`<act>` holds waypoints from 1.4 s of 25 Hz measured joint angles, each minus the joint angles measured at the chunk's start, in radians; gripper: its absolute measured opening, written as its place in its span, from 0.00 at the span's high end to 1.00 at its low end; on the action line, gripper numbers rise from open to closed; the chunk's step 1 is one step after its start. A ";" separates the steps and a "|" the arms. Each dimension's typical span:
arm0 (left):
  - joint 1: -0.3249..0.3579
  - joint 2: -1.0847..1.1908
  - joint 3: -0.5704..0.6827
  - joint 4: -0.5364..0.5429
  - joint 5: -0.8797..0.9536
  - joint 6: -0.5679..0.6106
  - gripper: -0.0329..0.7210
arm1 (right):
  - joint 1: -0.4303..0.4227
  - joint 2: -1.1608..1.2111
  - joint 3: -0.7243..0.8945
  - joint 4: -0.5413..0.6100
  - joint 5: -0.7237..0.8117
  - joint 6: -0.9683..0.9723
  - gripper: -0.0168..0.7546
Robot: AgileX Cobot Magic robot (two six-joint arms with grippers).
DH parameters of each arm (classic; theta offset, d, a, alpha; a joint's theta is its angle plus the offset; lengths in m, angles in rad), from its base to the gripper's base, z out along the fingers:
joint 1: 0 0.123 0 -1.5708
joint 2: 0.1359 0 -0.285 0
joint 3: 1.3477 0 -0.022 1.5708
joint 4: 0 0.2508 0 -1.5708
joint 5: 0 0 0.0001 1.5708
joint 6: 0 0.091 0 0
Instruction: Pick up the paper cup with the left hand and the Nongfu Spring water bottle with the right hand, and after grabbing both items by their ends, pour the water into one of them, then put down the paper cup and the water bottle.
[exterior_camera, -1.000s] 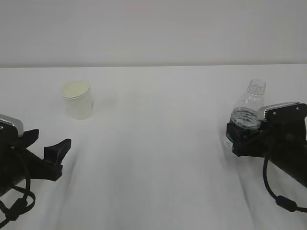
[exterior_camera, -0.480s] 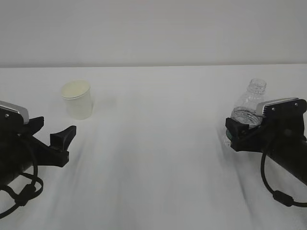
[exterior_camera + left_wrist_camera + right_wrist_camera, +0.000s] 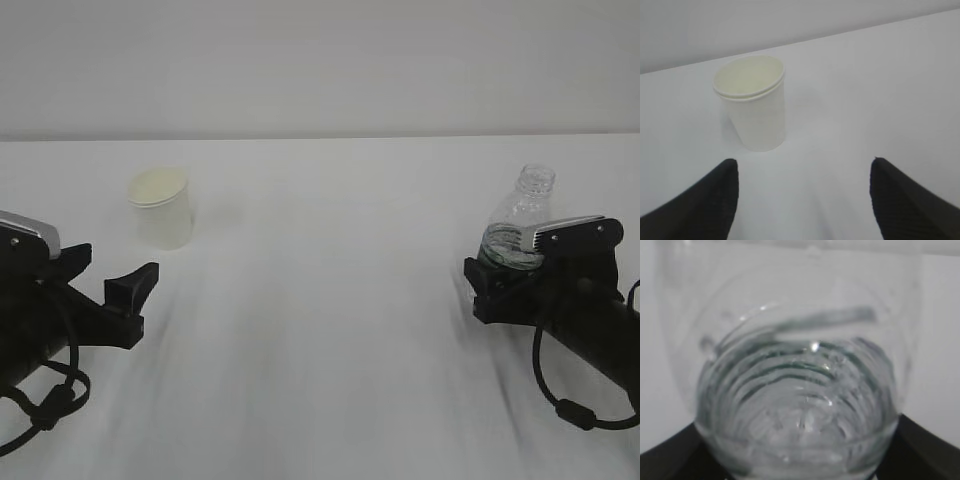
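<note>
The white paper cup [image 3: 160, 210] stands upright at the left rear of the table, and it shows ahead and slightly left in the left wrist view [image 3: 752, 107]. My left gripper [image 3: 115, 268] is open, a short way in front of the cup and apart from it; nothing lies between its fingertips [image 3: 803, 165]. The clear ribbed water bottle [image 3: 522, 215] stands capless at the right, with a dark green band low down. My right gripper [image 3: 500, 275] is open round its lower body. The bottle [image 3: 800, 365] fills the right wrist view, with one black finger at each lower corner. Water is hard to make out.
A white table [image 3: 330, 330] runs back to a pale wall. Black cables loop below both arms near the front corners.
My left gripper moved forward toward the cup, then held. My right gripper slid a little left and further round the bottle. Cup and bottle stayed in place.
</note>
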 joint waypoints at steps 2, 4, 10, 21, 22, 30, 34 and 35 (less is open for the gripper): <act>0.000 0.000 0.000 0.000 0.000 0.000 0.18 | 0.000 0.000 -0.011 0.000 0.000 0.000 0.24; 0.000 0.000 0.000 0.000 0.000 0.000 0.18 | 0.000 0.000 -0.018 0.000 0.000 0.000 0.24; 0.000 0.000 0.000 0.000 0.000 0.000 0.19 | 0.000 0.000 -0.022 0.000 0.000 0.000 0.24; 0.000 0.000 0.000 0.000 0.000 0.000 0.19 | 0.000 0.000 -0.037 -0.004 0.000 0.000 0.27; 0.000 0.000 0.000 0.000 0.000 0.000 0.19 | 0.000 0.000 -0.037 -0.005 0.002 0.000 0.29; 0.000 0.000 0.000 0.000 0.000 0.000 0.19 | 0.000 0.000 -0.038 -0.032 0.006 -0.001 0.34; 0.000 0.000 0.000 0.000 0.000 0.000 0.19 | 0.000 0.000 -0.036 -0.045 0.006 -0.001 0.34; 0.000 0.000 0.000 0.000 0.000 0.000 0.19 | 0.000 0.000 -0.032 -0.047 0.006 -0.001 0.34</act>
